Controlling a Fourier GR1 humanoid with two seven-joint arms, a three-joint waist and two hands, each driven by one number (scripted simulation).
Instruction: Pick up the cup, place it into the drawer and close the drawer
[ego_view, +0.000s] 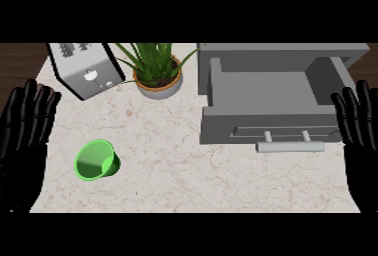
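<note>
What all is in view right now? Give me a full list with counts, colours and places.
cup: one, green, lying on its side on the counter's left front part
drawer: one, grey, pulled open at right, nothing showing inside, bar handle at its front
toaster: one, silver and white, back left
potted plant: one, green leaves in a grey and tan pot, back centre, right of the toaster
counter: one, pale marble
left hand: one, black, open, resting at the left edge
right hand: one, black, open, resting at the right edge
</note>
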